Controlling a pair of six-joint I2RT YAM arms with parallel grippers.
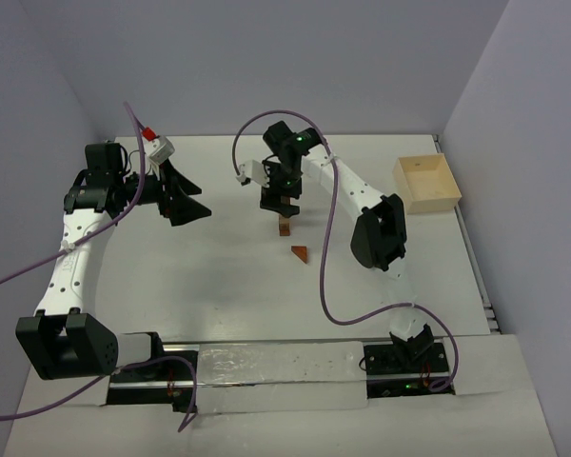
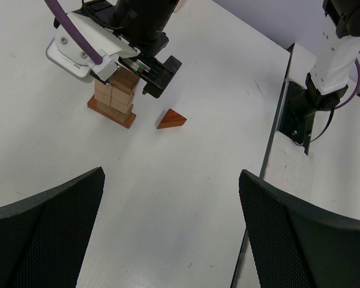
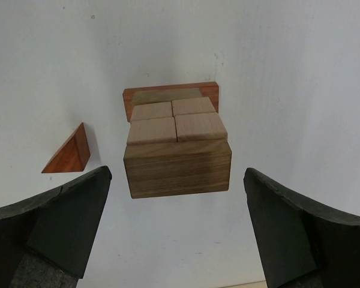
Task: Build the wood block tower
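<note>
The wood block tower point(image 3: 175, 129) stands mid-table on a reddish base bar, with pale cuboids above it and a darker brown block point(image 3: 177, 169) on top. My right gripper point(image 3: 177, 231) hangs right over it, open. Its fingers point(image 3: 54, 222) stand wide on either side of the top block, with a gap on both sides. A reddish triangular wedge point(image 3: 69, 153) lies on the table beside the tower point(image 2: 114, 101). My left gripper point(image 2: 171, 234) is open and empty, well to the left of the tower point(image 1: 285, 228), facing it and the wedge point(image 2: 171, 119).
A pale wooden square box point(image 1: 425, 184) sits at the back right of the white table point(image 1: 209, 276). Purple cables loop from both arms. The right arm's base point(image 2: 315, 90) stands at the table's near edge.
</note>
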